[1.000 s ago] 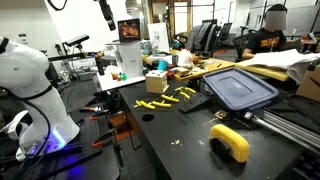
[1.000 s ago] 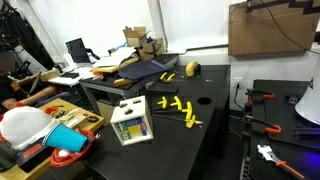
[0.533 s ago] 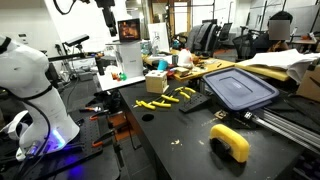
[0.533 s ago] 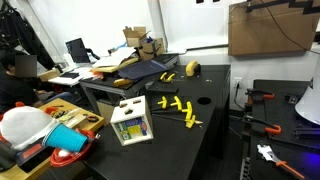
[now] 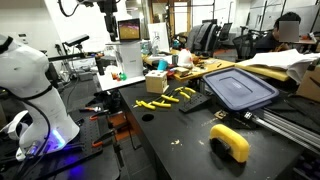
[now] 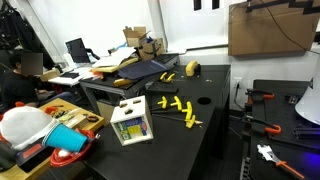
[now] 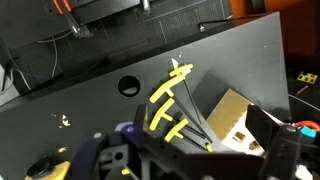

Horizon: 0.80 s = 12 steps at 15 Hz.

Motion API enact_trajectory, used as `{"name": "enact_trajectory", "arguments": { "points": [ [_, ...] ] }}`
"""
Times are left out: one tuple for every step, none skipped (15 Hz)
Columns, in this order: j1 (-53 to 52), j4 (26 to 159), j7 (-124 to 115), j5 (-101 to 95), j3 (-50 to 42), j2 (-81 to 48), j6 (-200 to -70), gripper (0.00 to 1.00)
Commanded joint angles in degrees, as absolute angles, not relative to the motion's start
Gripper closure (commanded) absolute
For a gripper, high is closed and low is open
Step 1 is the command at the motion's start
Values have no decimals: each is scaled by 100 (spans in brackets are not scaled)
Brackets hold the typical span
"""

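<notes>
A long black bench (image 5: 180,140) with a matte top is seen in both exterior views and fills most of the wrist view. A dark blue rectangular plastic lid (image 5: 240,88) is laid flat towards one end of the bench, well apart from the gripper. At a corner of the other end, a tan wooden cube-shaped box (image 6: 131,120) with cut-out holes in its top is set upright; in an exterior view one of its sides is seen to be white with coloured squares. A yellow curved block with a dark inner face (image 5: 230,142) is placed near a long edge of the bench, close to the lid. A loose scatter of yellow T-handled hex keys is spread across the middle of the bench, just beside the box and apart from it, with a small round hole in the bench top (image 7: 128,86) near them. The dark two-fingered gripper (image 6: 205,5) is held high above the bench, at the top edge of an exterior view. In the wrist view it is blurred, but its jaws are seen spread wide with nothing between them, and the hex keys and the box are shown beneath it.
</notes>
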<state>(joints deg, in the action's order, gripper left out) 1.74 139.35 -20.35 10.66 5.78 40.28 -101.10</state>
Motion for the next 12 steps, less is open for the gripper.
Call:
{"name": "enact_trajectory", "arguments": {
  "points": [
    [322,13398,-1990,1242,493,2864,-10499,0],
    [318,13360,-1992,1268,475,2770,-10588,0],
    [315,13259,-1999,1276,440,2542,-10748,0],
    [314,13112,-1987,1281,393,2233,-10906,0],
    [303,12914,-1977,1268,341,1867,-11019,0],
    [297,12685,-1980,1251,289,1499,-11071,0],
    [289,12428,-1990,1235,242,1110,-11122,0],
    [279,12126,-1996,1227,191,711,-11114,0],
    [275,11811,-2003,1209,143,328,-11073,0],
    [268,11456,-2009,1208,95,-68,-11004,0],
    [263,11098,-2005,1220,44,-457,-10929,0],
    [260,10785,-1995,1245,6,-799,-10872,0]
  ]
}}
